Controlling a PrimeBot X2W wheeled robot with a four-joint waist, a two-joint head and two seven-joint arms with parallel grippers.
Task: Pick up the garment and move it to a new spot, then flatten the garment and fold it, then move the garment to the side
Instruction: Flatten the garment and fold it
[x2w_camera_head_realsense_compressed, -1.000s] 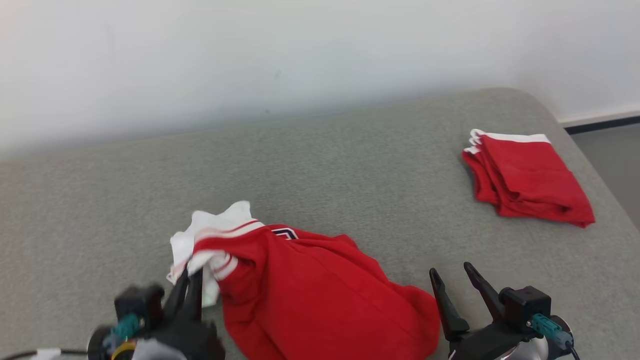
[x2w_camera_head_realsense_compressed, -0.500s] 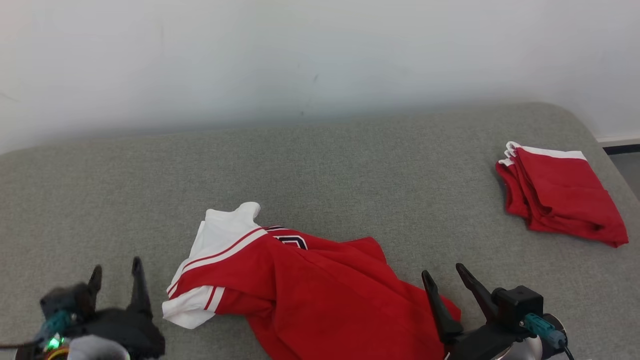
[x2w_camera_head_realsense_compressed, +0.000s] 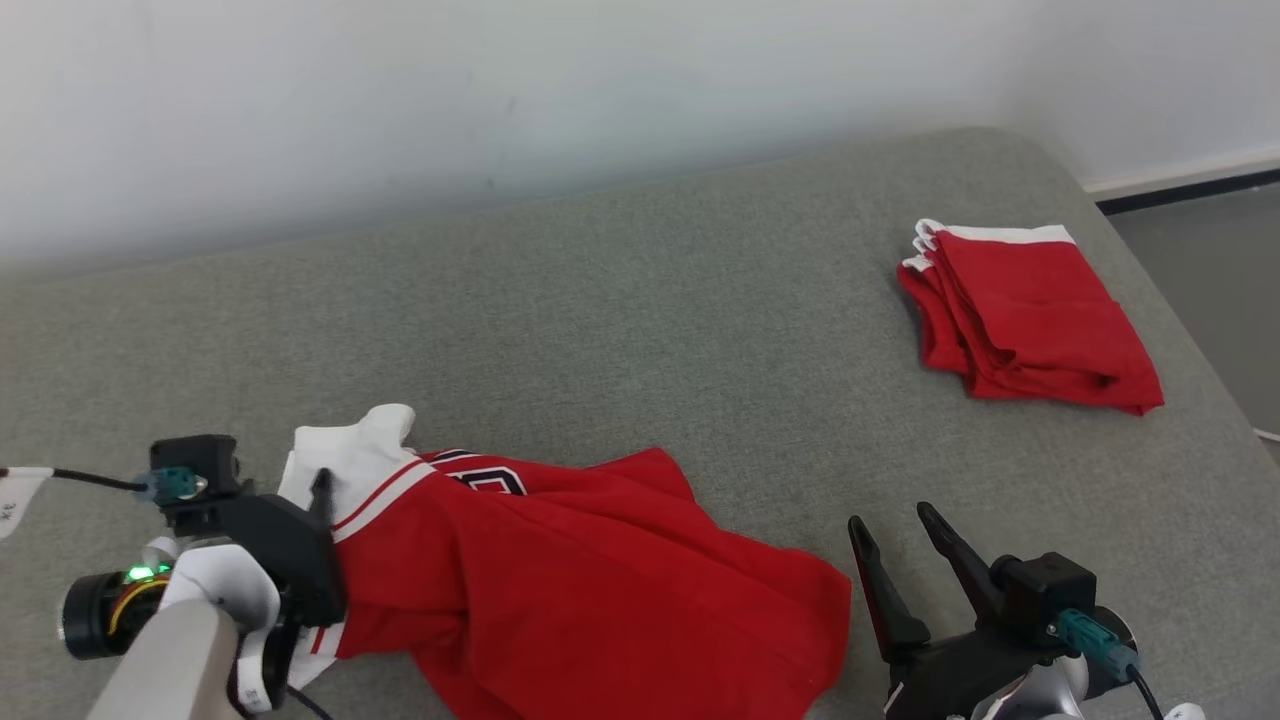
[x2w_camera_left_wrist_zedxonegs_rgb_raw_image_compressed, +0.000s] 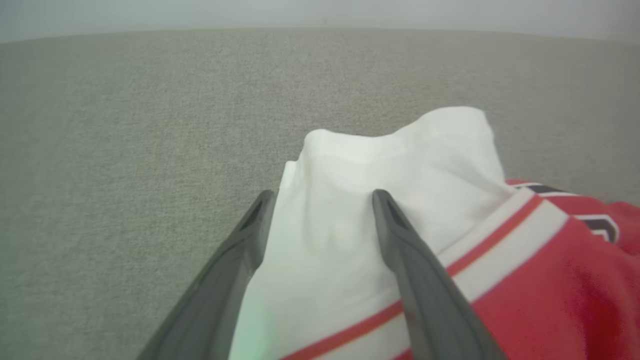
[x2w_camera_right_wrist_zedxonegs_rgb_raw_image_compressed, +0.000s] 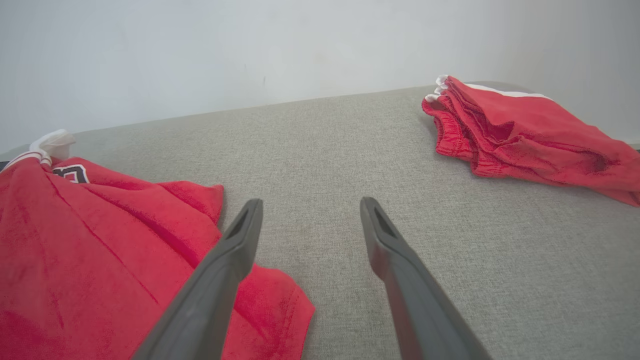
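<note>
The garment is red with white trim and lies crumpled on the grey padded surface near its front. My left gripper is at the garment's left end. In the left wrist view the left gripper is open, its two fingers spread over the white part of the garment, gripping nothing. My right gripper stands open just right of the garment's red hem. The right wrist view shows the right gripper over bare grey surface, with the garment to its left.
A second red garment, folded, lies at the far right of the surface, also seen as the folded garment. A pale wall runs behind. The surface's right edge drops to the floor.
My left gripper opened and let go of the garment's white edge, drew off to the left, then came back over the white part. The garment has settled lower. The camera also shifted.
</note>
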